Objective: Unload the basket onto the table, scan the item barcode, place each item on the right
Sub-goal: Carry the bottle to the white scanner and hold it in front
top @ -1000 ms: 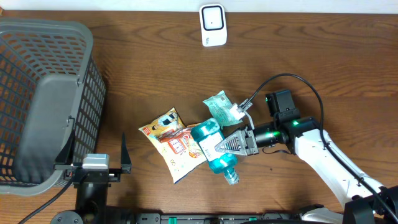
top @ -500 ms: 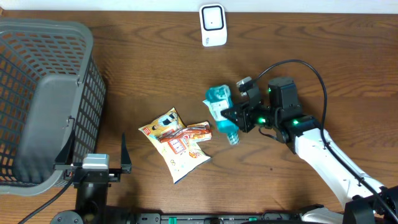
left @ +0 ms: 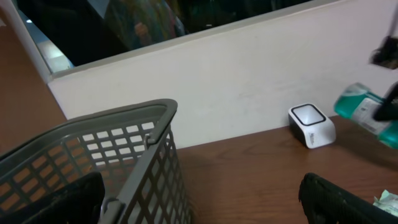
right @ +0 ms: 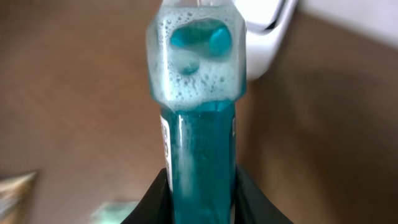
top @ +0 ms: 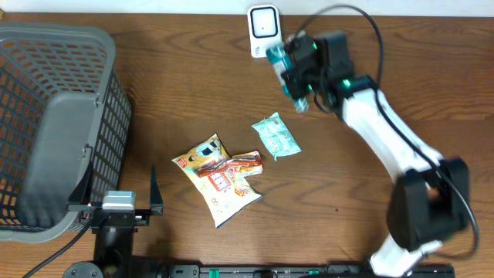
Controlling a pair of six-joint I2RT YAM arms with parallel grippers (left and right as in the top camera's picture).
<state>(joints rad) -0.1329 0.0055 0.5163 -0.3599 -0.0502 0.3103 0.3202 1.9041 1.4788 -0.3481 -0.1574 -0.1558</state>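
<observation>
The brown wooden table (top: 193,93) carries a white scanner (top: 263,31) just beside the right gripper (top: 296,66). A teal packet (top: 275,137) lies nearer the robot, with snack packets (top: 218,176) nearer still. A grey mesh basket (top: 54,123) stands well apart, leftward.

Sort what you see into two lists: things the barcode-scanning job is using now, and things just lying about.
In use: blue liquid bottle, right gripper shut on it, white scanner.

Lying about: teal packet, snack packets, grey basket, open left gripper.
</observation>
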